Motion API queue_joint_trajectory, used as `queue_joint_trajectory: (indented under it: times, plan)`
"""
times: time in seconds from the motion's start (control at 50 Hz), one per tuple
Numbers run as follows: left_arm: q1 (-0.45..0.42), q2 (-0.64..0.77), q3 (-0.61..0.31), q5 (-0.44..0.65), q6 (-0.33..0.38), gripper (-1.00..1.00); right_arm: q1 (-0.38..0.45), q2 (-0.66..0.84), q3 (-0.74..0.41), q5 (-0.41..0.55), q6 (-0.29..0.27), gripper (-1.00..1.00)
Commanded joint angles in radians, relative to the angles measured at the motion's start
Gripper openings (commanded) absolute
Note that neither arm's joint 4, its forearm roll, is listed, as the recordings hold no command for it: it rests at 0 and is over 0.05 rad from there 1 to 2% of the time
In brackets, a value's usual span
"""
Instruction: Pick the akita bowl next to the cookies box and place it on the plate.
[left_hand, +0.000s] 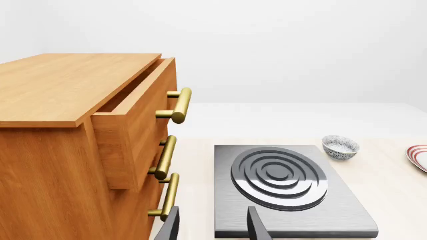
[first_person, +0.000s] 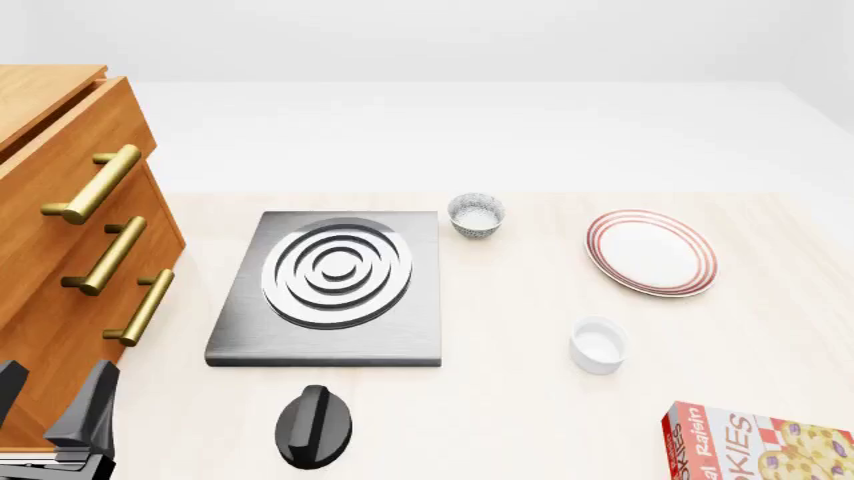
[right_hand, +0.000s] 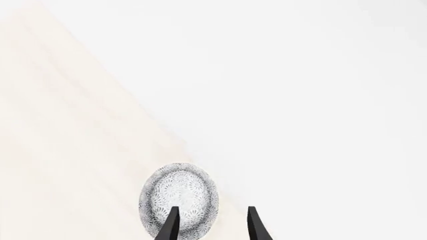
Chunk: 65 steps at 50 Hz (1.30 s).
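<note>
In the right wrist view a small akita bowl (right_hand: 185, 192) with a fine grey pattern sits near the table's edge. It is just beyond my right gripper (right_hand: 210, 210), which is open and empty; one fingertip (right_hand: 172, 220) overlaps the bowl's near side. The cookies box (first_person: 761, 445) lies at the front right corner of the front view, where that gripper is out of frame. The plate (first_person: 650, 252) (left_hand: 419, 157) with red rings lies at the right. My left gripper (first_person: 54, 390) (left_hand: 212, 210) is open and empty at the front left, by the cabinet.
A wooden cabinet (first_person: 54, 200) (left_hand: 67, 150) with brass handles stands at the left, its top drawer slightly out. Also here are a grey stove (first_person: 334, 290) (left_hand: 287, 200), another patterned bowl (first_person: 475, 215) (left_hand: 340, 147) to the right of its back right corner, a plain white cup (first_person: 598, 344) and a black rounded object (first_person: 316, 425).
</note>
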<state>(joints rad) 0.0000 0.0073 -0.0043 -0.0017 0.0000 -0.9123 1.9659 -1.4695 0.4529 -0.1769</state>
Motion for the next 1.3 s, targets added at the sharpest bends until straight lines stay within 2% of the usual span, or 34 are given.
queue_joint_trajectory:
  times: [0.02, 1.3]
  plan:
    - [0.0, 0.0, 0.0, 0.0, 0.0, 1.0, 0.0, 0.051, -0.024, -0.008, -0.006, 1.0]
    - [0.0, 0.0, 0.0, 0.0, 0.0, 1.0, -0.027, 0.225, -0.006, -0.031, -0.056, 1.0]
